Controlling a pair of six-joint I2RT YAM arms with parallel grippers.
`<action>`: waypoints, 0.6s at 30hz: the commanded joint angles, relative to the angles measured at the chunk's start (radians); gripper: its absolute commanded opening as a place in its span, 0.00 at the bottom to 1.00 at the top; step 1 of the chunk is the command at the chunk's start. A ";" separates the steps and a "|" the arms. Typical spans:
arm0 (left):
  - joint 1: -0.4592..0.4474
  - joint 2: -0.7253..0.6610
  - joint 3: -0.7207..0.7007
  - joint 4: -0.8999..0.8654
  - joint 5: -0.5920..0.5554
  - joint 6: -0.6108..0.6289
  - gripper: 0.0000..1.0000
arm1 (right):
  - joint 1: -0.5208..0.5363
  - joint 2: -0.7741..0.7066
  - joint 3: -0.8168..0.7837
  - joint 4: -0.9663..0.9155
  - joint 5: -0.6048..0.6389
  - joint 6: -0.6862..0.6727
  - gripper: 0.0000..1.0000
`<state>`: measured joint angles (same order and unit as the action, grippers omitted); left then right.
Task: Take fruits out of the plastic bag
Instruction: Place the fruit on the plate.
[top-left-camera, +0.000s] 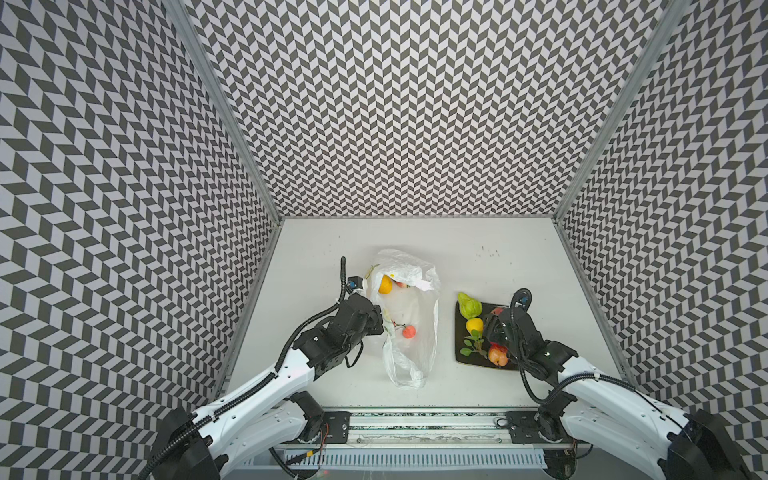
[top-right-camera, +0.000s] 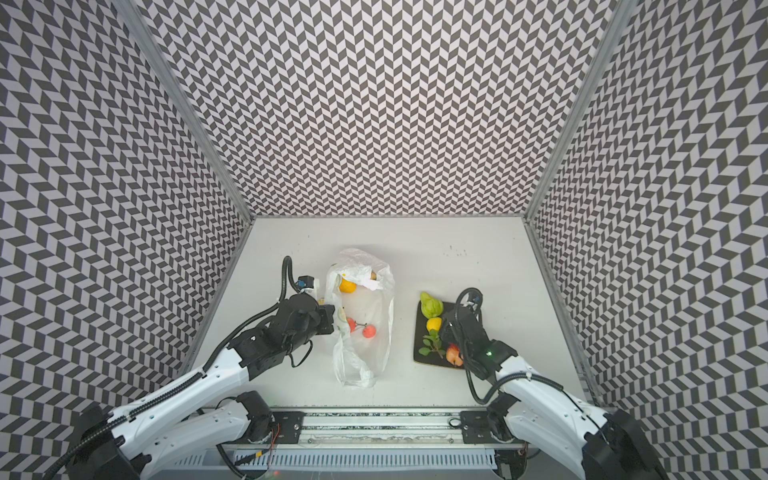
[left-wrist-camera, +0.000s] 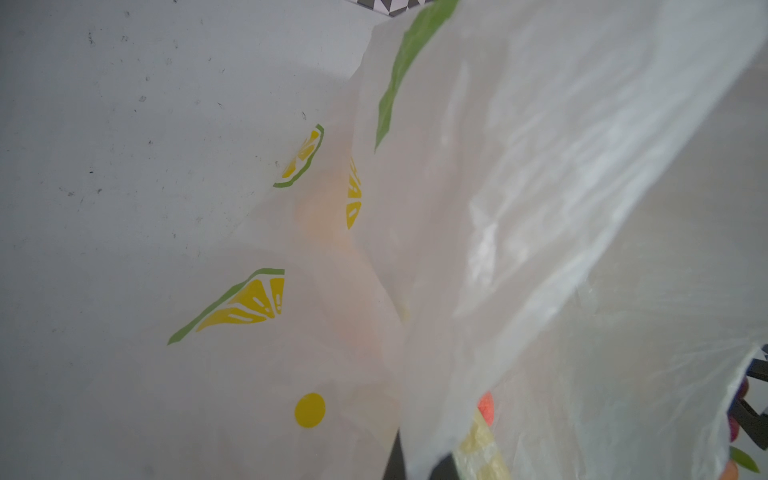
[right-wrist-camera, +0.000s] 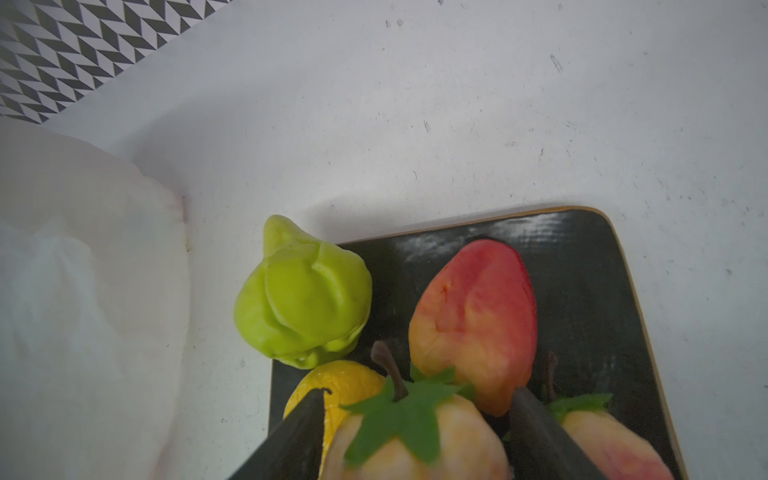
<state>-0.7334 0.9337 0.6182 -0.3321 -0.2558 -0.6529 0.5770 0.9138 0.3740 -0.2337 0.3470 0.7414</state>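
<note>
Over on the right, the right claw (right-wrist-camera: 422, 392) hung low above the dark plate (right-wrist-camera: 582, 270). Its fingers were spread wide, with a leafy-topped peach (right-wrist-camera: 415, 444) sitting right between them. Whether the pads touched that peach, I could not tell. Just beyond it lay a red peach (right-wrist-camera: 473, 324). Another peach (right-wrist-camera: 615, 444) sat outside one finger and a lemon (right-wrist-camera: 336, 380) was partly behind the other. A green pear (right-wrist-camera: 303, 299) hung half off the plate's corner.

And the left claw (top-left-camera: 376, 319)? It was pressed together, pinching the edge of the plastic bag (top-left-camera: 419, 349) on its own side. The bag lay lengthwise on the table (top-left-camera: 324, 257), apart from the plate. Inside it, a round yellow-orange fruit (top-left-camera: 385, 285) sat at the far end, beyond the claw. A red piece (top-left-camera: 409, 331) on a stem lay just beside the claw.

From above, the arm hid the right claw's fingers, and only its wrist camera showed the gap. A top view caught a second red piece (top-right-camera: 351, 324). A leafy sprig (top-left-camera: 473, 347) showed on the plate from above, not from the wrist. The left wrist view was nearly all bag, with the fruit only orange blurs behind the film.
</note>
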 joint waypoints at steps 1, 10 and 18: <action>-0.004 -0.016 -0.009 -0.007 -0.007 -0.014 0.00 | -0.006 -0.019 0.018 0.015 0.010 0.001 0.73; -0.004 -0.030 -0.011 -0.014 -0.010 -0.011 0.00 | -0.008 -0.087 0.085 -0.060 0.017 -0.040 0.79; -0.005 -0.037 -0.014 -0.013 -0.009 -0.007 0.00 | -0.010 -0.119 0.205 -0.249 0.027 -0.119 0.75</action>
<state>-0.7334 0.9138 0.6151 -0.3340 -0.2558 -0.6525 0.5724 0.8040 0.5430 -0.3935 0.3573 0.6540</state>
